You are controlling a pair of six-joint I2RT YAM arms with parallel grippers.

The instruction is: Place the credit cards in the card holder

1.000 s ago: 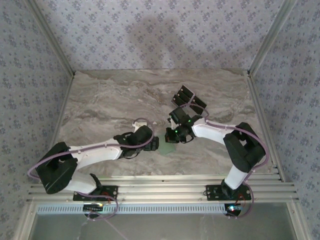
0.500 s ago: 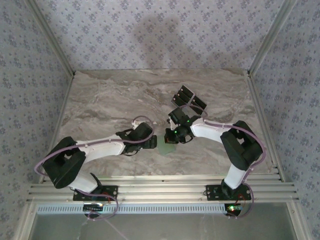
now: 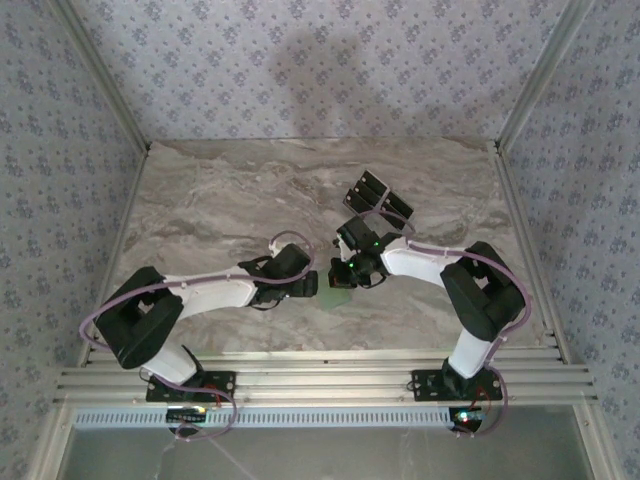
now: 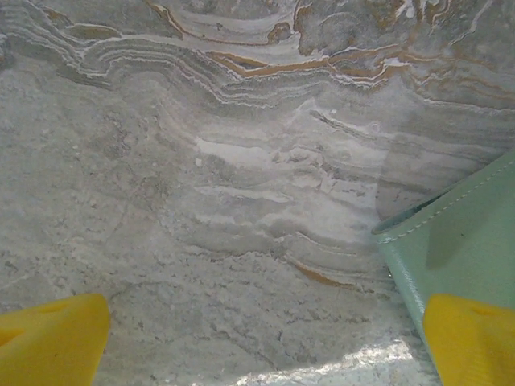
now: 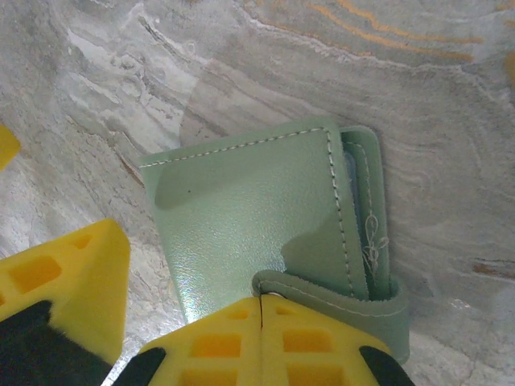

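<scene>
The pale green card holder (image 3: 336, 297) lies on the marble table between my two grippers. In the right wrist view the card holder (image 5: 249, 209) is partly unfolded, and one flap curls up to my right gripper (image 5: 261, 299), which is shut on that flap's edge. My left gripper (image 3: 310, 285) is just left of the holder, open wide. Its yellow fingertips (image 4: 50, 338) straddle bare marble, and the right-hand one overlaps the card holder (image 4: 459, 233) at its near corner. The black credit cards (image 3: 378, 198) lie fanned on the table behind the right gripper, apart from both grippers.
The marble table (image 3: 220, 200) has open room at the left and back. Patterned walls close it in on three sides, and a metal rail (image 3: 320, 375) runs along the near edge by the arm bases.
My left arm has reached right, bringing its open gripper up to the card holder's left side. The right gripper has stayed shut on the holder, almost still.
</scene>
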